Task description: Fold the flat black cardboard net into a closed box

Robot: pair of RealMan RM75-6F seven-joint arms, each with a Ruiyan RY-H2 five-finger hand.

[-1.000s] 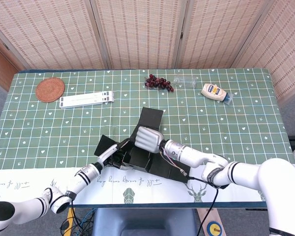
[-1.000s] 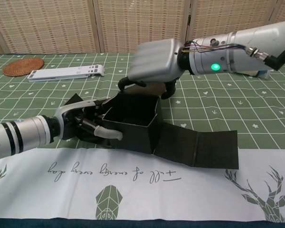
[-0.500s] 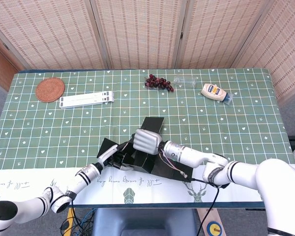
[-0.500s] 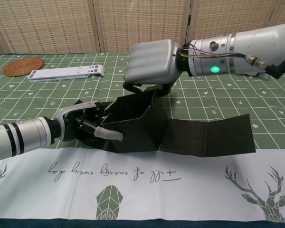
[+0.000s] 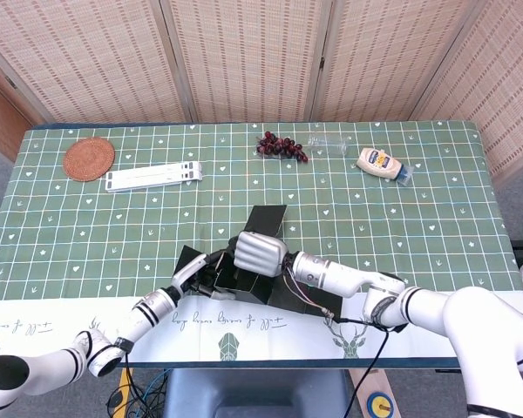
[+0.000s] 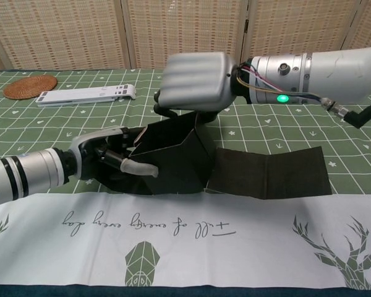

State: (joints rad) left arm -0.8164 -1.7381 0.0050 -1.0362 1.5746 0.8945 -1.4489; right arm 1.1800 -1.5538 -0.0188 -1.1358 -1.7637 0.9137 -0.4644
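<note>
The black cardboard net [image 6: 176, 162] stands partly folded near the table's front edge, its walls leaning together, with one long flap [image 6: 269, 176] lying flat to the right. In the head view the cardboard net [image 5: 244, 283] has a back flap [image 5: 268, 218] raised behind it. My left hand [image 6: 108, 154] grips the net's left side, thumb against the front wall; the head view shows this left hand [image 5: 200, 279] low beside the net. My right hand [image 6: 195, 80] curls over the top edge of the rear panel from above, and its fingertips hold that edge. The chest view shows part of the box's inside.
A woven coaster [image 5: 89, 158] and a white strip [image 5: 152, 176] lie at the back left. Grapes [image 5: 281, 146], a clear bottle [image 5: 331, 144] and a mayonnaise bottle [image 5: 382, 163] sit at the back. A white printed runner [image 6: 191, 238] covers the front edge.
My right hand has barely moved. The walls have closed in and the right flap lies flatter. The left hand has stayed.
</note>
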